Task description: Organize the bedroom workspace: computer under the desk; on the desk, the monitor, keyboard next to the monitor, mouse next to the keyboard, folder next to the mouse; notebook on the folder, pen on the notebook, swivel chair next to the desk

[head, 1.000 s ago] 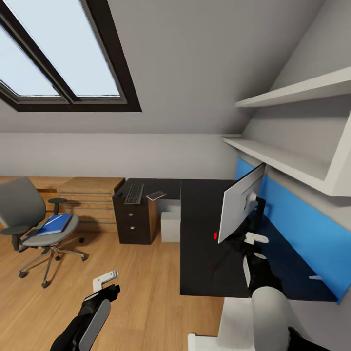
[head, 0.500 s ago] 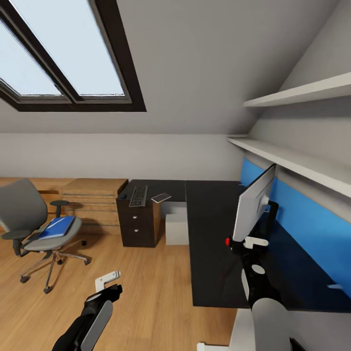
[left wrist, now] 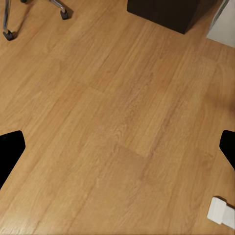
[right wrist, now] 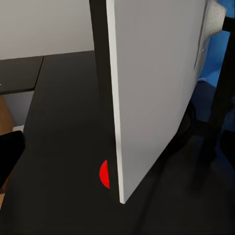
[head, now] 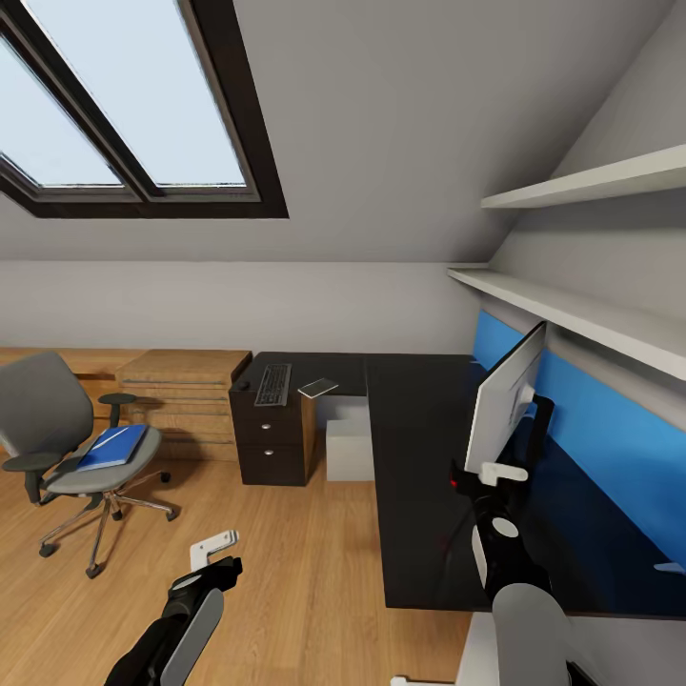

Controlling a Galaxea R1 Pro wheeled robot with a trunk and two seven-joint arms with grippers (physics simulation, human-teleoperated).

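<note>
Sloped grey attic walls and a dark-framed skylight [head: 133,105] sit over a warm wooden floor [head: 305,562]. Far left stands the swivel chair with grey seat and chrome star base [head: 67,457], well apart from the desk, with the flat bright blue folder [head: 112,446] lying on its seat. Low in the head view the left gripper [head: 211,557] hangs over bare floor; the left wrist view shows its dark fingers wide apart with nothing between them.

Next comes the L-shaped desk with glossy black top [head: 419,448]. On its far wing, above the dark brown drawer unit, lie the small dark mouse [head: 244,386], the slim dark-keyed keyboard [head: 273,383] just beside it, and a small pale thin notebook [head: 317,388]. The pale grey boxy computer tower [head: 349,448] sits on the floor under the desk.

Further right, the wide monitor with pale grey back [head: 507,400] stands edge-on on the desk before the blue wall panel [head: 610,448]. The right gripper [head: 497,472] is at its lower edge, its fingers wide open either side of it, not closed on it.

Placing the monitor appears to be the step in hand. Next the right jaws should close on the monitor and place it without tipping the screen, then fetch the keyboard.
</note>
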